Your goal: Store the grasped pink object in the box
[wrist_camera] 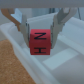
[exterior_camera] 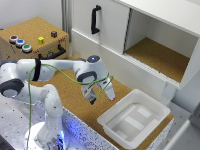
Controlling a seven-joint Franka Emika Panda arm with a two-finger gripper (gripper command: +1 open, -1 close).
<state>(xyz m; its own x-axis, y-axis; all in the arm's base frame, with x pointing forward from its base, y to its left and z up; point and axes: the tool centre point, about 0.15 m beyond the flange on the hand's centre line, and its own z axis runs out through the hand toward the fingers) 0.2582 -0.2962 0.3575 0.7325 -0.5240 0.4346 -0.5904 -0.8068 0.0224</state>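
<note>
We see in the wrist view the pincer (wrist_camera: pixel 40 36) closed on the pink object (wrist_camera: pixel 40 41), a small cube with dark letter-like marks on its faces, one finger (wrist_camera: pixel 22 27) against each side. The white box (wrist_camera: pixel 60 62) lies below and just ahead of the pincer, its rim beneath the cube. In the exterior view the pincer (exterior_camera: pixel 99 95) hangs over the cork bench (exterior_camera: pixel 70 95), beside the box (exterior_camera: pixel 134 118); the open cabinet (exterior_camera: pixel 160 45) stands beyond.
</note>
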